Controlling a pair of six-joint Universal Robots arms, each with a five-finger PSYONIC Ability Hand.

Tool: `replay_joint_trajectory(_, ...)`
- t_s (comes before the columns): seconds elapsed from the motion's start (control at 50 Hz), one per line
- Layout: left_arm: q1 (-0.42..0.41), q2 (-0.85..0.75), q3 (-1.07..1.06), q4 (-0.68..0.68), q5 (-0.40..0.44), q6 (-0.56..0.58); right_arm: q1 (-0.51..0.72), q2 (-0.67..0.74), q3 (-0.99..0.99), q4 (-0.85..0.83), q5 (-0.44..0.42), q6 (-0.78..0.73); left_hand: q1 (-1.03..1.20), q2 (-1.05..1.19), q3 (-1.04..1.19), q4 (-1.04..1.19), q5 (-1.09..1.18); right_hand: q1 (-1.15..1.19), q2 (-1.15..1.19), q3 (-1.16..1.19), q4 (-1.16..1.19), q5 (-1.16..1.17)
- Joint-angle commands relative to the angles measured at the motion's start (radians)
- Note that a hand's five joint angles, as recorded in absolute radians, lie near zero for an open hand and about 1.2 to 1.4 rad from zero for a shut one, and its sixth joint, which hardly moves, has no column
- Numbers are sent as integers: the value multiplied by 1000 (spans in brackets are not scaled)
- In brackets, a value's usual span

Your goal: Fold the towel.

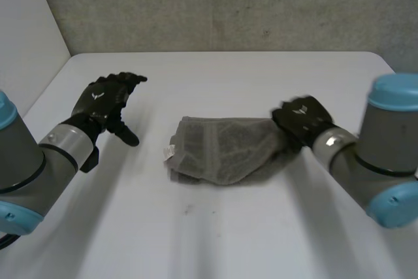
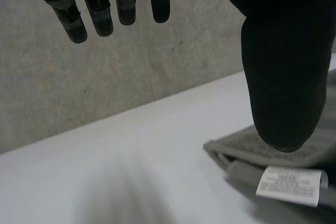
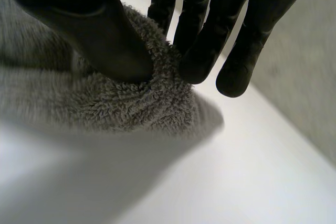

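Note:
A grey towel (image 1: pixel 225 151) lies folded into a thick bundle in the middle of the white table (image 1: pixel 215 240), with a white label (image 1: pixel 168 152) at its left end. My right hand (image 1: pixel 304 119) is at the towel's right end. In the right wrist view its thumb (image 3: pixel 94 30) and fingers (image 3: pixel 205 40) pinch a fluffy edge of the towel (image 3: pixel 105 103) between them. My left hand (image 1: pixel 104 99) hovers open left of the towel, apart from it. In the left wrist view its fingers (image 2: pixel 100 14) are straight, and the towel (image 2: pixel 310 153) with its label (image 2: pixel 289 184) lies beyond the thumb (image 2: pixel 278 77).
A grey wall (image 1: pixel 228 4) runs behind the table's far edge. Bare tabletop stretches in front of the towel and on both sides of it.

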Motion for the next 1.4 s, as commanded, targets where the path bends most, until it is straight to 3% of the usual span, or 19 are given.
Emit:
replay_joint_trajectory(0.02, -44, 13, 69, -13, -6, -19, 242, 142, -301, 112, -63, -77, 0, 9, 9, 10, -27, 108, 151, 61, 56, 75)
replay_joint_trajectory(0.1, -67, 13, 105, -25, -10, -44, 345, 304, -485, 240, -120, -181, 0, 9, 9, 10, -27, 108, 151, 61, 56, 75)
replay_joint_trajectory(0.18, -77, 13, 160, -51, -13, -104, 390, 396, -585, 311, -123, -219, 3, 12, 12, 13, -24, 108, 151, 61, 56, 75)
replay_joint_trajectory(0.28, -85, 15, 209, -82, -13, -165, 402, 418, -607, 321, -112, -147, 8, 18, 18, 19, -18, 77, 120, 30, 25, 44)
replay_joint_trajectory(0.3, -91, 12, 220, -90, -15, -179, 398, 402, -589, 302, -108, -90, 14, 24, 23, 25, -12, -225, -182, -273, -277, -258)
replay_joint_trajectory(0.32, -91, 12, 220, -90, -15, -179, 390, 370, -560, 276, -103, -24, 14, 24, 23, 25, -12, -713, -671, -761, -765, -747)
replay_joint_trajectory(0.34, -97, 10, 230, -91, -15, -185, 390, 369, -560, 276, -103, -23, 17, 26, 26, 28, -9, -718, -676, -766, -770, -751)
replay_joint_trajectory(0.36, -102, 4, 241, -94, -16, -190, 375, 321, -508, 253, -101, 38, 17, 27, 26, 28, -9, -1113, -1071, -1161, -1165, -1146)
replay_joint_trajectory(0.48, -119, -13, 266, -93, -36, -191, 260, 104, -273, 157, -63, 182, 23, 32, 32, 33, -3, -1113, -1071, -1161, -1165, -1146)
replay_joint_trajectory(0.62, -203, -99, 290, -96, -133, -188, 125, 6, -170, 152, -14, 331, 26, 35, 35, 36, 0, -1113, -1071, -1161, -1165, -1146)
replay_joint_trajectory(0.76, -274, -196, 286, -96, -164, -179, 106, 50, -179, 152, -14, 388, 26, 35, 35, 36, 0, -1113, -1071, -1161, -1165, -1146)
replay_joint_trajectory(0.92, -303, -326, 277, -99, -164, -168, 132, 217, -244, 146, -2, 402, 32, 41, 41, 42, 6, -1113, -1071, -1161, -1165, -1146)
replay_joint_trajectory(1.02, -306, -380, 277, -117, -168, -52, 149, 297, -276, 149, -2, 417, 38, 47, 47, 48, 11, -1113, -1071, -1161, -1165, -1146)
replay_joint_trajectory(1.16, -303, -343, 278, -148, -234, 0, 151, 299, -291, 155, -3, 420, 35, 44, 44, 45, 9, -1113, -1071, -1161, -1165, -1146)
replay_joint_trajectory(1.32, -301, -153, 290, -178, -250, -10, 146, 84, -276, 153, 3, 422, 35, 44, 44, 45, 9, -1113, -1071, -1161, -1165, -1146)
replay_joint_trajectory(1.4, -291, -54, 306, -209, -253, -15, 129, -67, -284, 160, 78, 422, 35, 44, 44, 45, 9, -1113, -1071, -1161, -1165, -1146)
